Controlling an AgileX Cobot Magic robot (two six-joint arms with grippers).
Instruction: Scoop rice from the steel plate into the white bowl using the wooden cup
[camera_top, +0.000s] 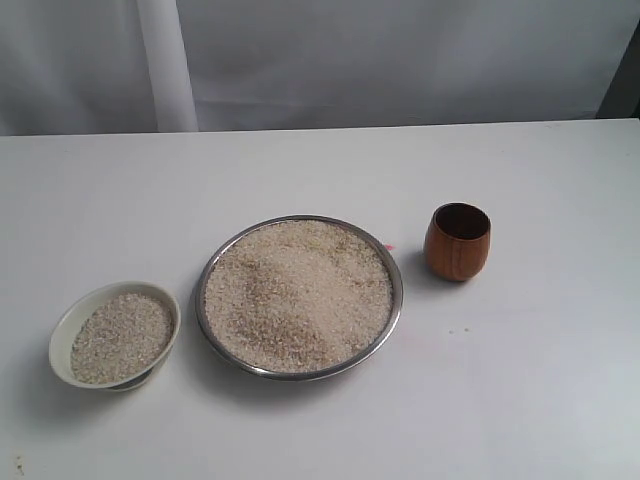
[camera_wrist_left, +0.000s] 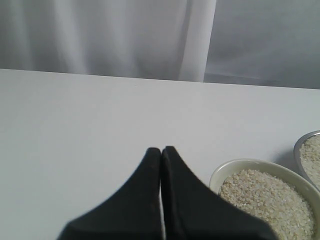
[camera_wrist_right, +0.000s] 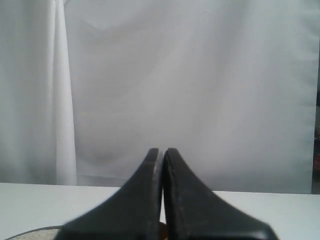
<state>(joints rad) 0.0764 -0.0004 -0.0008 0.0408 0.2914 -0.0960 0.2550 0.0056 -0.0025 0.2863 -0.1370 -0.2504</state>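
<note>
The steel plate (camera_top: 396, 300) sits mid-table, heaped with rice (camera_top: 298, 295). To its left stands the white bowl (camera_top: 68, 325), holding its own rice. The wooden cup (camera_top: 457, 243) stands upright and empty to the plate's right. Neither arm shows in the exterior view. My left gripper (camera_wrist_left: 161, 150) is shut with nothing between its fingers; the white bowl (camera_wrist_left: 235, 167) and the steel plate's rim (camera_wrist_left: 299, 147) lie beside it. My right gripper (camera_wrist_right: 161, 151) is shut too, held over the table and facing the curtain; a sliver of the wooden cup (camera_wrist_right: 162, 231) shows between its fingers.
A white curtain (camera_top: 320, 60) hangs behind the table's (camera_top: 300, 170) far edge. A dark object (camera_top: 625, 80) stands at the back right corner. A small pink mark (camera_top: 390, 246) lies by the plate's rim.
</note>
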